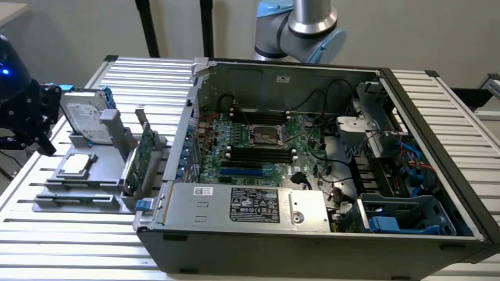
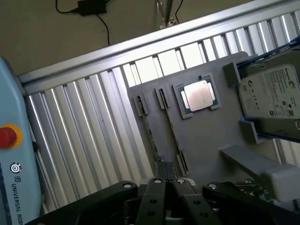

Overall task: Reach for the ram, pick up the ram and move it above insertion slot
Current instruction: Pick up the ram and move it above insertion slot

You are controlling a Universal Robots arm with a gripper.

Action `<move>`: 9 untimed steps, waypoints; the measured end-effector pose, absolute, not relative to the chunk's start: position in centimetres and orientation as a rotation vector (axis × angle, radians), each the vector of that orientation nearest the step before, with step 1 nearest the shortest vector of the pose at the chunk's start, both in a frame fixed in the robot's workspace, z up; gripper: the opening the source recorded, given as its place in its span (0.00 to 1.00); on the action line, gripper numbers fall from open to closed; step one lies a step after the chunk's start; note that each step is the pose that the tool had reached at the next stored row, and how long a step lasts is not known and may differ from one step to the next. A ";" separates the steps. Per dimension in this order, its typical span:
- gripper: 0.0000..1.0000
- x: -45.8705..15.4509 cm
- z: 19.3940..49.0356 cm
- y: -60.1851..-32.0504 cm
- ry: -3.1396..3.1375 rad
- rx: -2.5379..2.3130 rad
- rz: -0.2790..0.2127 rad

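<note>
Ribbed silver slat desk (image 1: 437, 93) spans the scene, with light glinting off the slats. Plain beige wall (image 1: 70, 29) behind it, evenly lit. Two black uprights (image 1: 145, 26) stand against the wall past the desk's far edge. In the wrist view, a dull tan floor (image 2: 47, 42) lies beyond the desk edge. A black power brick (image 2: 91, 6) rests on it, its cable (image 2: 107, 30) trailing off.

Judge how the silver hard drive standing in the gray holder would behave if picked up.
The hard drive looks like a solid metal block, so probably rigid and heavy for its size. Standing on edge in the gray holder, it may tip if nudged. Its smooth casing could be slippery.
</note>
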State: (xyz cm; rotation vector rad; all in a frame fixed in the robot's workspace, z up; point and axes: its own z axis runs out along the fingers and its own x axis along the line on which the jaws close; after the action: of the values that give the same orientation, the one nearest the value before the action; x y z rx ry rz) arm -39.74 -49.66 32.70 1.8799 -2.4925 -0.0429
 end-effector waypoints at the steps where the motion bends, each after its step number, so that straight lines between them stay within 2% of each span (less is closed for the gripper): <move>1: 0.11 -39.7 32.7 -49.7 -2.476 1.902 -0.042; 9: 0.11 -39.7 32.6 -49.7 -2.332 2.079 -0.035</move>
State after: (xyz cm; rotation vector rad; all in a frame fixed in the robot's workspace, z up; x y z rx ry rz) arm -39.74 -49.66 32.63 2.0786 -2.3324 -0.0352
